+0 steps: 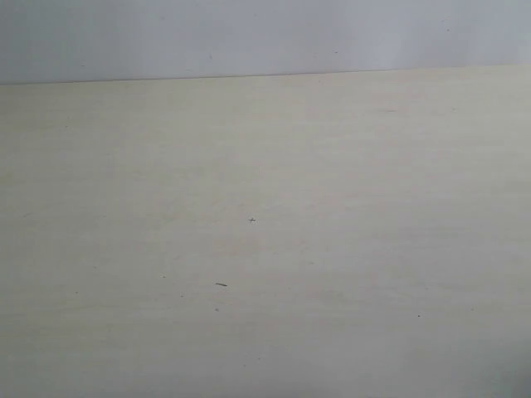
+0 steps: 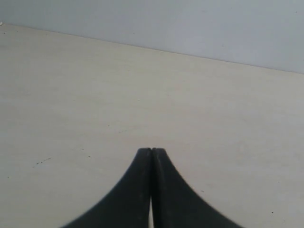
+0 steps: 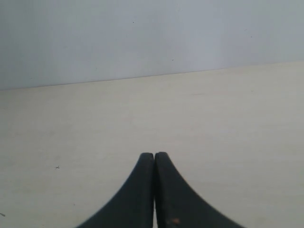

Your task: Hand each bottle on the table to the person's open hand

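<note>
Where the flat, pale beige wood-grain table (image 1: 265, 249) meets a plain grey-white wall (image 1: 265, 33), tiny dark specks (image 1: 221, 284) dot its smooth top. The left claw (image 2: 151, 151) and the right claw (image 3: 154, 155), black and tapered, hang over it, tips pressed together on nothing.

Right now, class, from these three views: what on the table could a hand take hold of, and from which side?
Nothing yet. The table shows only wood grain and tiny dark specks, too flat to grip. No bottle appears in any view, so no grip part or side can be named. The left hand and right hand are both shut, empty.
</note>
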